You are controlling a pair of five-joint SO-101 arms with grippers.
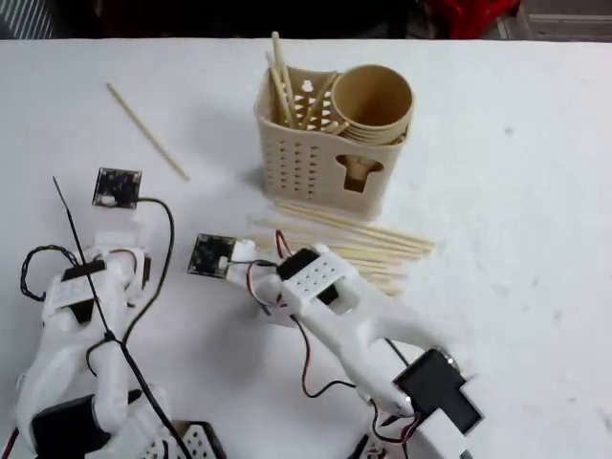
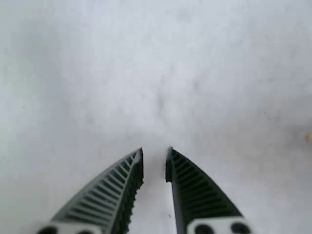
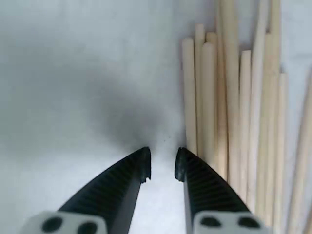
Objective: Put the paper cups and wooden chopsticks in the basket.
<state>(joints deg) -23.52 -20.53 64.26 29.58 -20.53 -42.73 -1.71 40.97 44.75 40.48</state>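
A cream basket (image 1: 306,167) stands at the back middle of the table. Stacked paper cups (image 1: 373,100) and several wooden chopsticks (image 1: 285,86) sit inside it. A pile of loose chopsticks (image 1: 354,239) lies on the table just in front of it. My right gripper (image 3: 163,163) is slightly open and holds nothing. It hovers low over the white table right beside the ends of the chopstick pile (image 3: 229,122). One single chopstick (image 1: 146,131) lies at the back left. My left gripper (image 2: 155,156) is slightly open over bare table, with nothing between its fingers.
The right arm (image 1: 325,287) stretches from the front middle toward the pile, and the left arm (image 1: 91,287) rests at the front left. Black cables (image 1: 163,249) trail between them. White table lies bare to the right of the basket.
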